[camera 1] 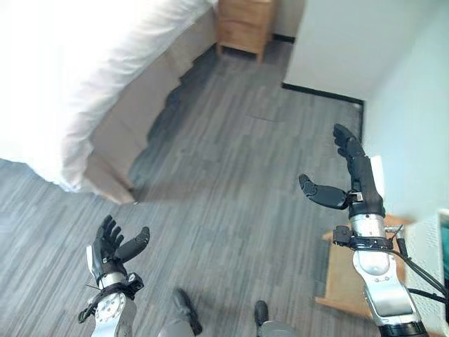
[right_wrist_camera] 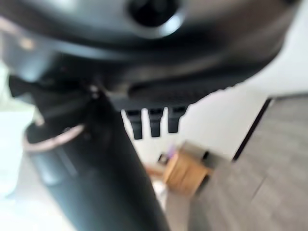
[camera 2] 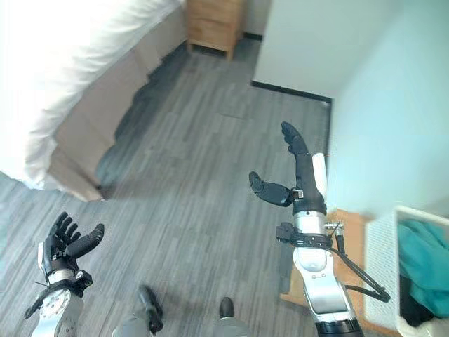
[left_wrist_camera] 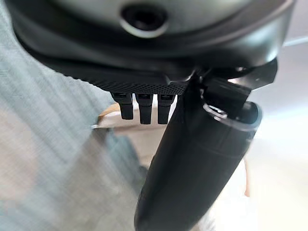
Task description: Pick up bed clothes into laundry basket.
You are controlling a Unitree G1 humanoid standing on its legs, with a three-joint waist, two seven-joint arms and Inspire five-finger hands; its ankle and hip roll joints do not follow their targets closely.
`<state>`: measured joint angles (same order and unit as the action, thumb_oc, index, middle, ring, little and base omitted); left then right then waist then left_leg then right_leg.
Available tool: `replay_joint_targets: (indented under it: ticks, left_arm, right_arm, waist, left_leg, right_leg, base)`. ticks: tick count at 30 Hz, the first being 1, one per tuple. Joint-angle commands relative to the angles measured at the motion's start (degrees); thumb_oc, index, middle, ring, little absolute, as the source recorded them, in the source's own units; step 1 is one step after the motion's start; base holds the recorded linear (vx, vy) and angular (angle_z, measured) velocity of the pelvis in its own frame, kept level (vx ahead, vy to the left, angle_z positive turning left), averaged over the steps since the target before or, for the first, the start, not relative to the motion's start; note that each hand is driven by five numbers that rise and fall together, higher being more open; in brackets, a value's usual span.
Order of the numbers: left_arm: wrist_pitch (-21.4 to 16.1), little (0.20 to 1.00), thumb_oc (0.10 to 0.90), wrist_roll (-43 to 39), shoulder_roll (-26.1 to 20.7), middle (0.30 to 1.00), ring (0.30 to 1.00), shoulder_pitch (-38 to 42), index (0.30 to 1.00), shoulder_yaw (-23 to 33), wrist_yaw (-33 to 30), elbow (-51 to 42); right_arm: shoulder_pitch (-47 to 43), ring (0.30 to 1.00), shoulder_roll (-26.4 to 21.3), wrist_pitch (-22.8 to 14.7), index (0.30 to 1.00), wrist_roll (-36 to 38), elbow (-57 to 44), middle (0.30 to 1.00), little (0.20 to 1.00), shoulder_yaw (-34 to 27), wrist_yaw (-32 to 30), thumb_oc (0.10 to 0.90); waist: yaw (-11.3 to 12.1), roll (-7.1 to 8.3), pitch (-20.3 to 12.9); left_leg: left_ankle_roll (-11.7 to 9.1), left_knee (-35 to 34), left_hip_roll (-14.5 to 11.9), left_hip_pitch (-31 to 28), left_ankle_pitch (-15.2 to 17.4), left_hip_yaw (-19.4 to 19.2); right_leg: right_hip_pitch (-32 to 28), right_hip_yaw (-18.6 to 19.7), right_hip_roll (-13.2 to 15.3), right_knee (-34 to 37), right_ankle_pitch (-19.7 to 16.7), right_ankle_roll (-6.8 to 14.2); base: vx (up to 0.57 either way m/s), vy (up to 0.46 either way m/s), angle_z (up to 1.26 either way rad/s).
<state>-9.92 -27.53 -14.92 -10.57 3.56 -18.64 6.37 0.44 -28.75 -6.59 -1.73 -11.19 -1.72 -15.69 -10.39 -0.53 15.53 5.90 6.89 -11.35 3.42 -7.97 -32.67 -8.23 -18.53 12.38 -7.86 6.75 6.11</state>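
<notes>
Both empty, fingers spread: left hand [camera 1: 112, 246] at seven o'clock, right hand [camera 1: 354, 179] at three; bed [camera 1: 77, 77] at ten

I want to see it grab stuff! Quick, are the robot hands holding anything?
Left robot hand: open, holding nothing.
Right robot hand: open, holding nothing.

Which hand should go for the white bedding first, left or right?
Left, probably. The left hand hangs open and empty on the same side as the bed with its white bedding. The right hand, also open, is raised by the wall, across the floor from the bed.
</notes>
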Motion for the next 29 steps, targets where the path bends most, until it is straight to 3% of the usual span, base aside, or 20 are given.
replay_joint_targets:
  ticks: [1,2,3,4,6,7,9,10,13,15,18,29]
  left_arm:
    - [-7.3,0.900,0.800,1.1,-9.0,0.900,0.900,2.4,0.900,7.5,-0.4,-8.4]
    - [-6.1,0.900,0.800,2.2,-9.5,0.900,0.900,1.7,0.900,7.3,1.1,-8.3]
    - [-5.9,0.900,0.800,2.3,-9.4,0.900,0.900,1.5,0.900,7.2,1.3,-8.5]
    - [-5.3,0.900,0.800,4.3,-10.7,0.900,0.900,1.6,0.900,7.6,2.7,-9.7]
    - [-5.3,0.900,0.800,5.2,-12.2,0.900,0.900,3.8,0.900,7.3,3.5,-10.3]
    - [-4.3,0.900,0.800,9.3,-13.6,0.900,0.900,5.6,0.900,5.1,2.9,-12.0]
    - [-4.2,0.900,0.800,11.1,-15.1,0.900,0.900,8.3,0.900,5.5,3.6,-11.4]
    - [-5.1,0.900,0.800,10.2,-15.1,0.900,0.900,8.9,0.900,5.6,3.1,-11.5]
    - [-5.7,0.900,0.800,8.7,-14.1,0.900,0.900,8.8,0.900,4.7,2.8,-10.4]
    - [-5.7,0.900,0.800,9.0,-13.8,0.900,0.900,7.0,0.900,5.3,3.2,-10.0]
    - [-5.6,0.900,0.800,9.5,-13.3,0.900,0.900,5.7,0.900,5.0,4.9,-10.6]
    - [-4.4,0.900,0.800,7.2,-9.6,0.900,0.900,4.9,0.900,2.5,7.5,-7.7]
  right_arm:
    - [-7.8,0.900,1.9,-5.8,0.900,1.7,-1.0,0.900,0.900,-1.6,0.4,0.800]
    - [-7.2,0.900,2.2,-5.5,0.900,2.6,-1.0,0.900,0.900,-1.2,1.1,0.800]
    - [-6.9,0.900,2.1,-5.4,0.900,2.8,-1.1,0.900,0.900,-1.4,1.3,0.800]
    - [-6.1,0.900,2.2,-5.8,0.900,3.5,-1.8,0.900,0.900,-2.2,2.7,0.800]
    - [-6.7,0.900,2.4,-6.4,0.900,4.3,-1.2,0.900,0.900,-2.9,2.6,0.800]
    - [-7.1,0.900,3.8,-6.8,0.900,5.2,-1.6,0.900,0.900,-1.8,3.4,0.800]
    - [-6.7,0.900,5.3,-8.2,0.900,8.6,-0.4,0.900,0.900,-0.7,5.2,0.800]
    - [-6.2,0.900,6.2,-8.4,0.900,10.5,0.4,0.900,0.900,-0.4,5.7,0.800]
    - [-4.4,0.900,7.8,-8.0,0.900,14.0,0.4,0.900,0.900,-0.2,6.5,0.800]
    - [-5.2,0.900,7.7,-8.2,0.900,14.4,0.5,0.900,0.900,0.4,6.6,0.800]
    - [-6.6,0.900,7.7,-8.3,0.900,14.7,2.4,0.900,0.900,0.4,6.6,0.800]
    - [-4.1,0.900,8.3,-7.0,0.900,17.1,3.5,0.900,0.900,-3.5,6.5,0.800]
  waist:
    - [0.8,2.91,-5.4]
    - [1.3,1.82,-5.6]
    - [0.9,1.87,-5.7]
    - [1.2,0.94,-6.1]
    - [0.7,1.41,-5.8]
    - [-0.2,1.63,-5.1]
    - [-0.9,1.83,-4.5]
    - [-1.6,2.07,-4.3]
    - [-2.1,1.86,-4.7]
    - [-0.8,1.62,-5.0]
    - [0.9,1.74,-6.1]
    - [0.5,2.09,-9.5]
  left_leg:
    - [-16.2,-2.6,-15.4,-13.9,8.4,-6.7]
    - [-16.8,-5.5,-13.4,-14.8,8.3,-5.6]
    - [-16.6,-6.6,-12.9,-15.1,7.8,-5.1]
    - [-16.3,-10.8,-9.9,-15.1,8.5,-4.3]
    - [-15.1,-11.4,-7.9,-12.9,9.4,-2.4]
    - [-14.7,-11.8,-6.9,-12.6,10.4,-2.0]
    - [-14.1,-11.9,-4.8,-10.7,12.0,1.2]
    - [-13.1,-11.9,-3.4,-8.8,11.4,2.8]
    - [-10.3,-11.9,1.8,-5.9,13.0,12.2]
    - [-8.8,-11.9,4.7,-5.5,12.9,16.7]
    - [-8.0,-11.9,6.7,-6.6,13.6,19.0]
    - [-8.1,-11.9,5.9,-9.2,14.2,17.9]
  right_leg:
    - [6.4,-10.9,3.7,12.4,-6.0,-2.0]
    - [5.7,-12.5,3.6,12.2,-6.7,-1.7]
    - [5.3,-13.1,3.9,12.3,-6.9,-1.4]
    - [5.5,-14.2,4.9,11.7,-9.5,-0.9]
    - [7.2,-15.7,7.0,7.6,-10.3,-0.1]
    - [9.8,-14.2,8.1,4.8,-11.7,1.4]
    - [12.8,-6.8,8.6,3.6,-11.6,4.2]
    - [14.3,-1.6,7.4,3.4,-10.8,3.8]
    - [13.1,18.6,-1.5,3.7,-4.7,2.4]
    - [10.9,25.5,-5.6,5.0,-2.6,0.1]
    - [8.6,25.8,-5.5,7.6,-4.0,-0.6]
    - [4.2,23.2,-3.2,12.8,-5.1,0.3]
  base:
    - [-0.28,0.288,1.70]
    - [-0.28,0.304,1.81]
    - [-0.10,0.233,1.77]
    - [-0.12,0.364,2.15]
    - [-0.11,0.318,1.69]
    - [-0.05,0.149,1.09]
    - [-0.08,0.198,1.06]
    - [-0.07,0.178,1.23]
    - [0.02,0.160,1.38]
    - [0.09,0.131,1.98]
    - [0.09,-0.025,1.13]
    - [0.05,-0.047,0.17]
